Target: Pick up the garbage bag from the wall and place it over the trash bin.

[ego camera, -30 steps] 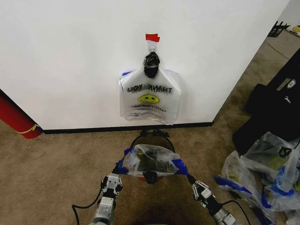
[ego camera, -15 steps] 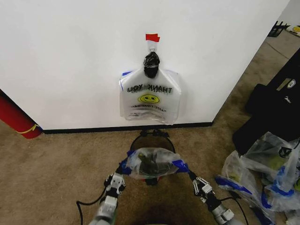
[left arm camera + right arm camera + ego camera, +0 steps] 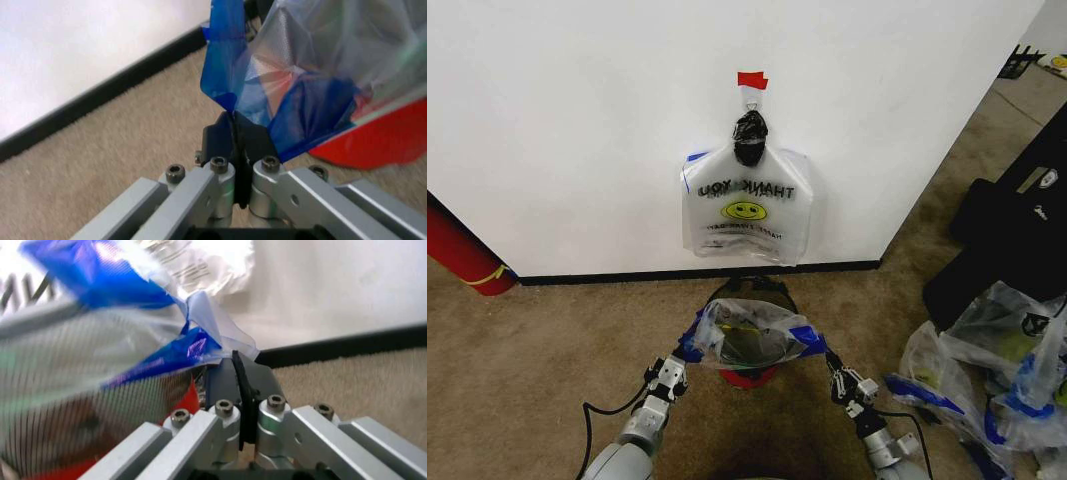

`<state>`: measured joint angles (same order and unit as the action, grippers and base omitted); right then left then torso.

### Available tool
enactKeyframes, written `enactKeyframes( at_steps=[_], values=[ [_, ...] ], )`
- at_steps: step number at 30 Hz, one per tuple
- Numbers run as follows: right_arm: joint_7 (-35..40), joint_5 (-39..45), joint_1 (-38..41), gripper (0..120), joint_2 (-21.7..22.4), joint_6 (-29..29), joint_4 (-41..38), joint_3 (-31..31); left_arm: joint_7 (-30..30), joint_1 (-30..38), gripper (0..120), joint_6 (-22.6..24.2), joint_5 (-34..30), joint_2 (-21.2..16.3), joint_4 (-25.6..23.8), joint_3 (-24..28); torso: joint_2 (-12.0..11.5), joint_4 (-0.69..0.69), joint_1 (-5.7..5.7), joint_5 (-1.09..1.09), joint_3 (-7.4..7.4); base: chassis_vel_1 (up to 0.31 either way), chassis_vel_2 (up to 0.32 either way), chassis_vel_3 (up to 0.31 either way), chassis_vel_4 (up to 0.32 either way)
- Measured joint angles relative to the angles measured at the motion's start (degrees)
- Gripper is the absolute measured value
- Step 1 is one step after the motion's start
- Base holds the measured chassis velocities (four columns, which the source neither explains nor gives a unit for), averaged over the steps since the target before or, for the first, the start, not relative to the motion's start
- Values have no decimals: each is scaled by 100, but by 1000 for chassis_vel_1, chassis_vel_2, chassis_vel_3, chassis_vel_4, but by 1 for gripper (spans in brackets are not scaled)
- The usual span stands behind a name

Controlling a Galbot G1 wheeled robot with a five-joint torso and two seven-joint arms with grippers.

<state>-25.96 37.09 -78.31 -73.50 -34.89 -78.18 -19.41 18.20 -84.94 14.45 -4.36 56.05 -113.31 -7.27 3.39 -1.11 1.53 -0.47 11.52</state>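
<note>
Left jaws: my left gripper [image 3: 668, 376] sits low over the carpet, on the left of the bin, its jaws clenched on 1 blue handle of the thin translucent whitish plastic garbage bag [image 3: 749, 332]; in the left wrist view the 2 dark fingertips [image 3: 235, 141] press flat together on the blue film [image 3: 223, 60].

Right jaws: my right gripper [image 3: 846, 384] is on the bin's right side, jaws pinched shut on the bag's other blue handle [image 3: 175, 356], seen close up in the right wrist view.

Garbage bag: stretched between my 2 grippers with its mouth spread open, hanging directly above the bin; whether it touches the rim I cannot tell.

Trash bin: the small round black wire-mesh trash bin [image 3: 752, 290] with a red base stands on the tan carpet [image 3: 547, 350] just in front of the white wall [image 3: 577, 120]; its red base shows beneath the bag.

On the wall: a matching white bag with a yellow smiley [image 3: 746, 212], bunched under a black knot [image 3: 749, 135], hangs from a hook under a red tape strip [image 3: 752, 79].

Far right: heaped clear bags with blue print [image 3: 987, 375] lie on the carpet, well apart from the bin.
</note>
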Motion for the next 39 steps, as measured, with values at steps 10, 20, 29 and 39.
enactKeyframes(
  at_steps=[10,20,29,39],
  values=[
    [636,-1050,-189,0,63,397,-429,-118,156,-306,0,89,-445,-109,-322,-4,0,1,0,2,0,0,0,0,0],
    [-107,-2000,-830,5,639,74,-1061,-749,582,-807,25,461,-809,-387,-1216,-17,0,1,0,2,0,0,0,0,0],
    [-2862,-1676,-1576,33,1184,-700,-1791,-2146,978,-1456,58,542,-859,-837,-2203,-217,0,0,0,1,-1,0,0,0,0],
    [-278,-1688,-1271,73,737,-828,-3153,-2002,350,539,97,300,-2363,-1295,-1744,-504,0,3,0,1,0,0,0,0,0]
  ],
)
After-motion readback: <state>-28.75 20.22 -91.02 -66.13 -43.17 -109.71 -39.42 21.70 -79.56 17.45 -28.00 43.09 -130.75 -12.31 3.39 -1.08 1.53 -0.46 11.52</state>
